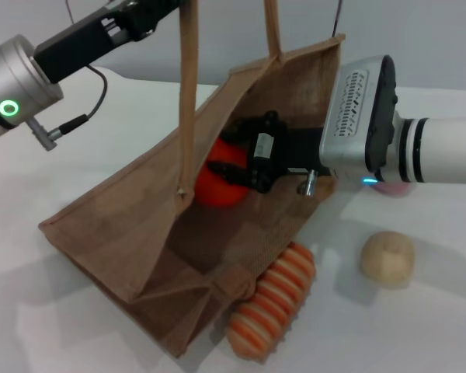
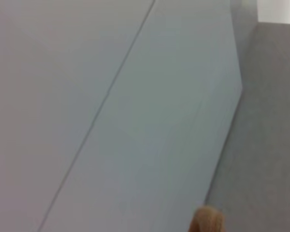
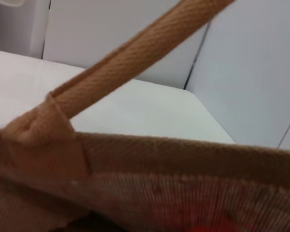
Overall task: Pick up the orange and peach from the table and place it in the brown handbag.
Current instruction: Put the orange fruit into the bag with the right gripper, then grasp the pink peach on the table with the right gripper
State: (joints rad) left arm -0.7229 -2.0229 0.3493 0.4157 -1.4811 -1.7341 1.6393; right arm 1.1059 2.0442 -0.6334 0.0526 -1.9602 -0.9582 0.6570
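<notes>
The right end effector (image 1: 234, 165) reaches into the open mouth of the handbag (image 1: 132, 233), which lies tipped on the white desk (image 1: 62, 326) with its opening facing up and to the right. Its black fingers (image 1: 252, 183) are letting go of the orange (image 1: 217, 185), which sits inside the bag against the inner wall. One finger lies over the top of the fruit and the other lies across its front. In the right wrist view the bag's woven rim (image 3: 183, 150) and one handle (image 3: 135, 58) fill the picture, with a red blur of the orange (image 3: 208, 224) low down.

The peach (image 1: 392, 187) shows only as a pink sliver on the desk under the right arm, outside the bag.

The left arm is raised at upper left, where both handles (image 1: 189, 93) run up out of view. Its end effector is out of sight.

A ribbed orange-and-cream item (image 1: 272, 311) lies against the bag's lower edge, and a beige ball (image 1: 387, 259) sits to its right.
</notes>
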